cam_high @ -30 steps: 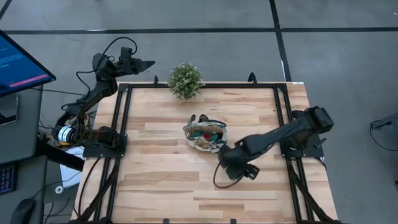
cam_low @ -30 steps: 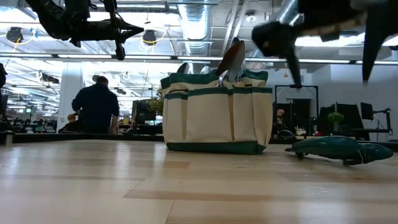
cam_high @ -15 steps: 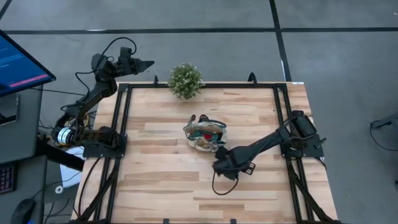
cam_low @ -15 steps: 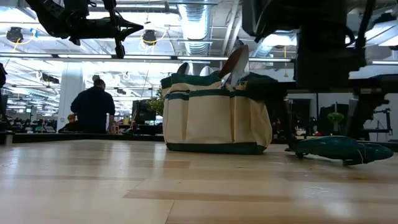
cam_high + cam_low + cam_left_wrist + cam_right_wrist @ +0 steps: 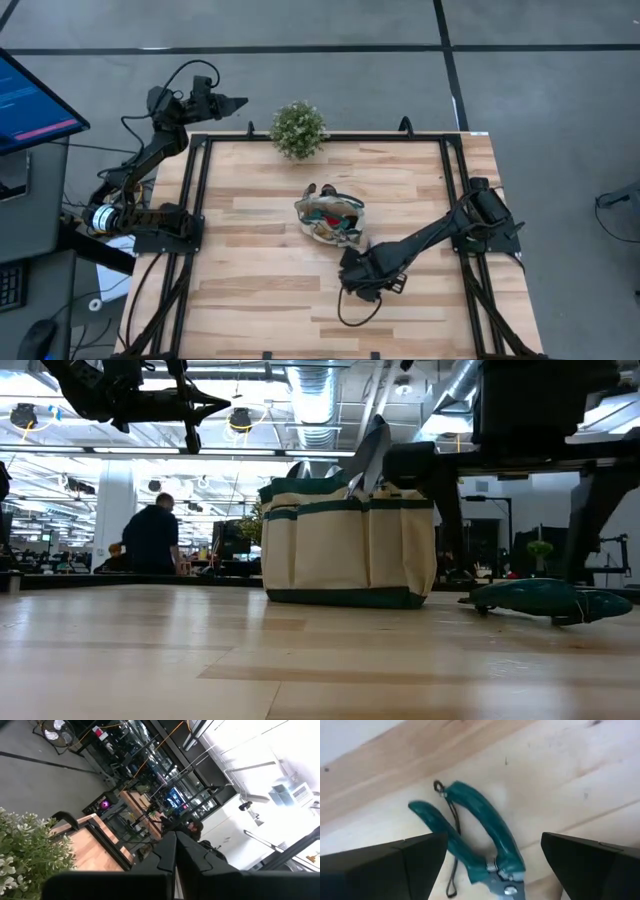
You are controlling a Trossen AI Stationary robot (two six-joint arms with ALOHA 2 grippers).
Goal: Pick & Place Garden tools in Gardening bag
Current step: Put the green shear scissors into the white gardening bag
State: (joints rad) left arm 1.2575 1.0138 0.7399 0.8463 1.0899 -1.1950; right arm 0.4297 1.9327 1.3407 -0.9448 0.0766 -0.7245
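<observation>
A: What's on the wooden table (image 5: 250, 290)?

B: The gardening bag (image 5: 348, 540) stands near the middle, a trowel (image 5: 372, 455) blade poking out of its top. A bushy potted plant (image 5: 298, 129) sits at the far edge.

A: And the arms?

B: The right gripper (image 5: 492, 855) hangs low just beside the bag, fingers (image 5: 395, 865) spread wide, holding nothing. Directly under it, between the fingers, the teal pruning shears (image 5: 480, 837) lie flat on the wood.

A: The left one?

B: The left gripper (image 5: 176, 851) is raised off the table's far left corner, fingers pressed together, empty, the plant just beside it.
</observation>
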